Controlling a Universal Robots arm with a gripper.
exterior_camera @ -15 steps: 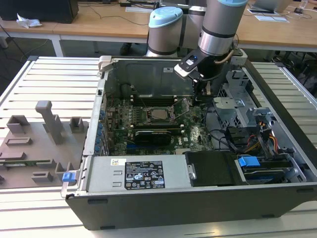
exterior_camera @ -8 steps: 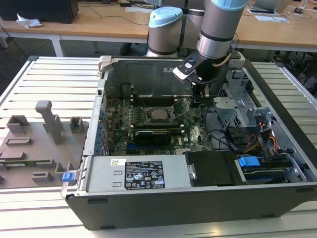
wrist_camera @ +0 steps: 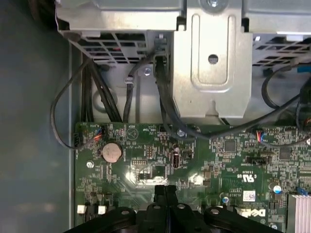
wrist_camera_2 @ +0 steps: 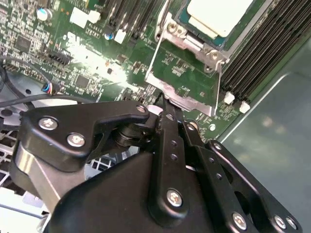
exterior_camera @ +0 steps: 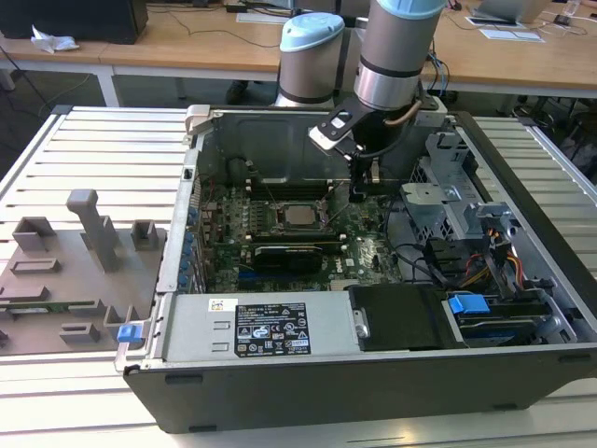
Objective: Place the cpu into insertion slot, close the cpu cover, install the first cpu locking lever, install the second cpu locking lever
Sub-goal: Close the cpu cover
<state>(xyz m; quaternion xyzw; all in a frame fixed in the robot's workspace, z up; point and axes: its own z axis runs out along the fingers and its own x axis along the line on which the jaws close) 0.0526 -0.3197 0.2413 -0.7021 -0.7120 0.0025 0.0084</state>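
While the slatted surface [exterior_camera: 84, 149] carries the open computer case [exterior_camera: 373, 392], the arm reaches down into it from above.

- Case contents: power supply [exterior_camera: 252, 327] along the near wall, drive cage [wrist_camera: 214, 73] with black cables [wrist_camera: 97, 97] running under it, green motherboard [exterior_camera: 368, 257] on the floor of the case.
- Grey fixture tray [exterior_camera: 56, 280] lies on the exterior view's left, outside the case, with moulded holders and one blue piece [exterior_camera: 131, 331] at its corner.
- Insertion slot [wrist_camera_2: 214, 41] already holds the cpu [wrist_camera_2: 218, 14], silver top up, apparently seated flat.
- Cpu cover [wrist_camera_2: 192, 103] stands swung away from the slot; green board shows through its window.
- Tool [wrist_camera_2: 165, 108]: fingers pressed together, tips at the cover's free edge. Cannot tell whether they pinch the metal or just touch it.

Step in hand, by my reading: closing the cover.

- Carry the free edge over in an arc about the hinge rather than dragging it sideways.
- Keep the tips off the chip top and clear of the memory slots [wrist_camera_2: 262, 43] just beside.
- Use little force; any resistance likely means the chip is not flat.
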